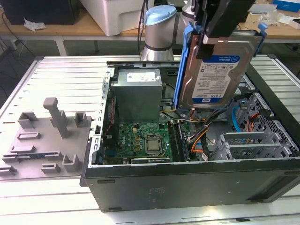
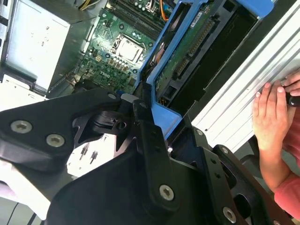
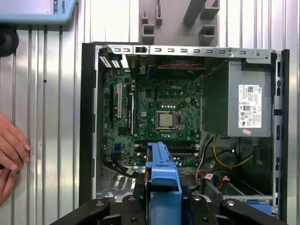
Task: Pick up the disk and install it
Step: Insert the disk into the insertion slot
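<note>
The disk [image 1: 214, 75], a silver hard drive with a blue-and-white label in a blue plastic carrier frame, hangs on edge above the right half of the open computer case [image 1: 187, 185]. My gripper [image 1: 213, 38] is shut on its upper end. In the second wrist view the disk [image 2: 190, 49] shows its green circuit-board side inside the blue frame, with the black fingers [image 2: 143, 124] clamped on the frame's end. In the first wrist view the blue carrier edge of the disk [image 3: 163, 176] sits over the case interior.
Inside the case lie a green motherboard [image 1: 145, 138], a grey power supply [image 1: 138, 93], loose cables and a grey metal drive cage [image 1: 253, 143]. A grey fixture plate [image 1: 44, 140] lies at the exterior view's left. A person's hand [image 2: 272, 112] rests on the ribbed table beside the case.
</note>
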